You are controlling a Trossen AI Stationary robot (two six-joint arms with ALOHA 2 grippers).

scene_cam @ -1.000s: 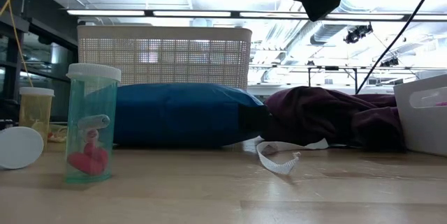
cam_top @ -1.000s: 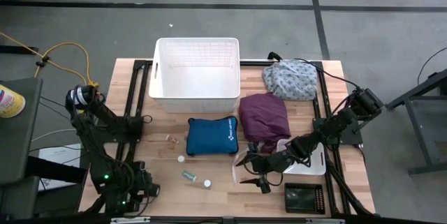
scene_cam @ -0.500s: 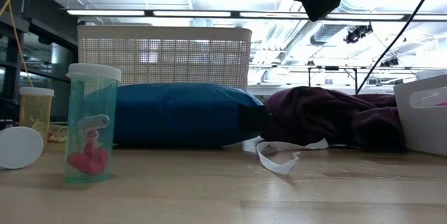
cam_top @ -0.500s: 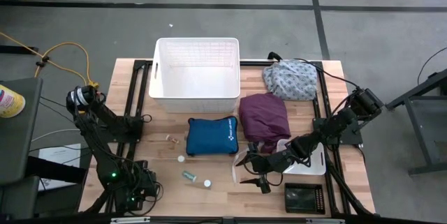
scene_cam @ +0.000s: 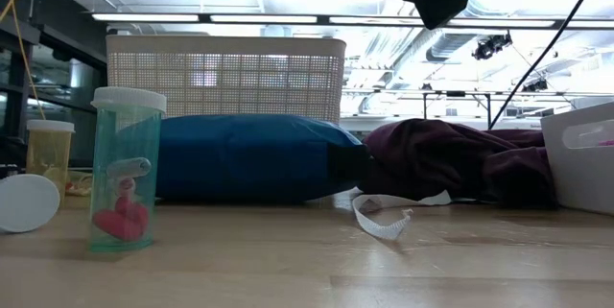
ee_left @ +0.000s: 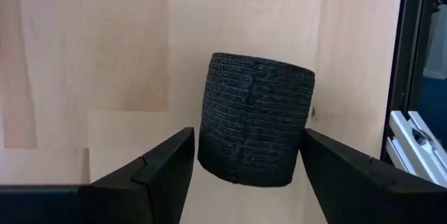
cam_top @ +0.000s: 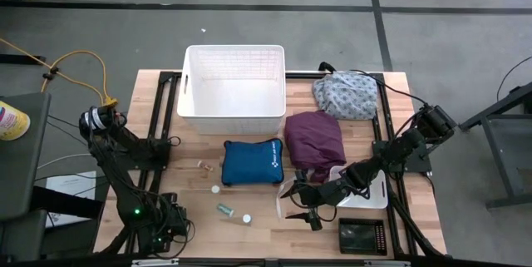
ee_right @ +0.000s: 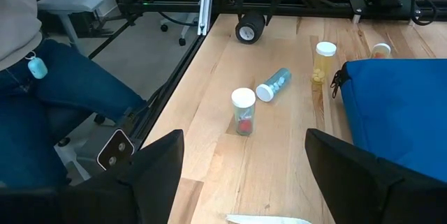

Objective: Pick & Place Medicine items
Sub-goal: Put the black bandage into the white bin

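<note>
Almost nothing has moved since the earlier frames: only the left arm has shifted slightly, while the left claw [ee_left: 244, 161] is kept at the bench's [cam_top: 258, 232] front left corner, opened around a black bandage roll [ee_left: 253, 118] but not yet closed. The right claw [cam_top: 291, 203], held wide near the front edge, is waiting, so the pick is judged as only beginning.

Contents of the small white tray [cam_top: 371, 198] under the right arm, hidden
</note>
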